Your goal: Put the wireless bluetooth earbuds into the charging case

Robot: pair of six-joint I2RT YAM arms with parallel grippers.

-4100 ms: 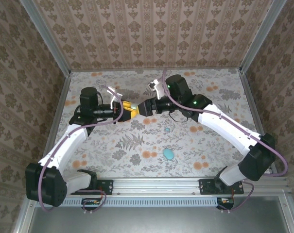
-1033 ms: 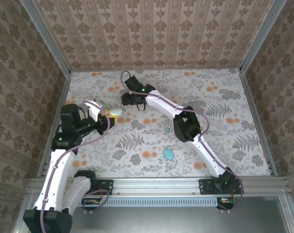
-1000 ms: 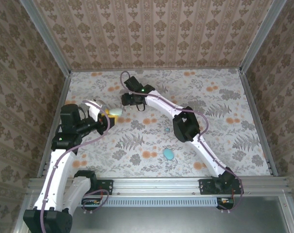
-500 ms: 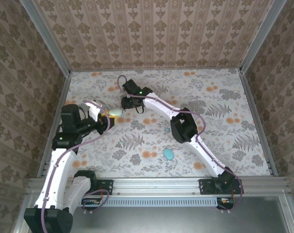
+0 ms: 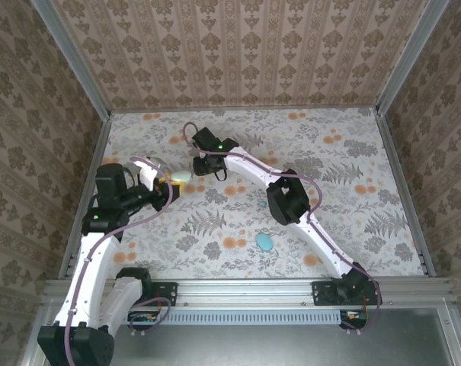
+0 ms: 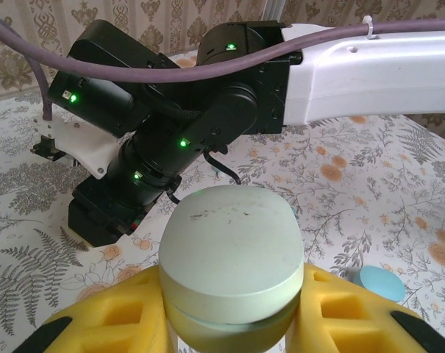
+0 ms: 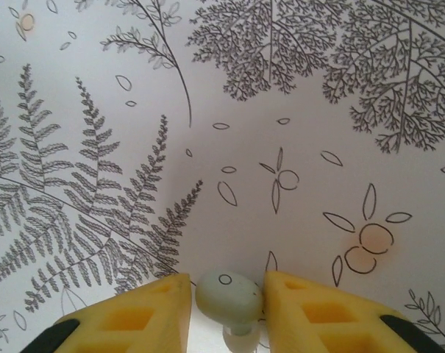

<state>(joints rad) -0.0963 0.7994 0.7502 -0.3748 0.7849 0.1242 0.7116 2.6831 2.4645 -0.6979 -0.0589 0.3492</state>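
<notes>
the left gripper [image 6: 229, 285] is clamping its yellow fingers [image 6: 126, 318] on the charging case [image 6: 233, 246], a pale green oval with a seam running round its side, and is holding it clear of the flower-printed table [image 5: 352, 202]

in the top view this gripper [image 5: 174, 183] is sitting over the left middle of the table, with the case [image 5: 183, 175] pointing toward the right arm

the right gripper [image 7: 226, 278] is closing on an earbud [image 7: 226, 296] between its two yellow pads [image 7: 310, 312], still part open; the bud is looking pale mint here, rounded on top, with a short stem [image 7: 240, 337] hanging below, and the printed ferns of the table are lying beyond it

seen from above, the right gripper [image 5: 203, 165] is hovering just beside the case, on its far right side; the left wrist camera is showing the right arm's black wrist [image 6: 163, 158] close behind the case

the loose earbud [image 5: 261, 204], a tiny teal bit, is lying on the table near the middle, well apart from both grippers

a blue oval [image 5: 264, 242] is resting nearer the arm bases, also appearing low on the right in the left wrist view [image 6: 380, 282]
</notes>
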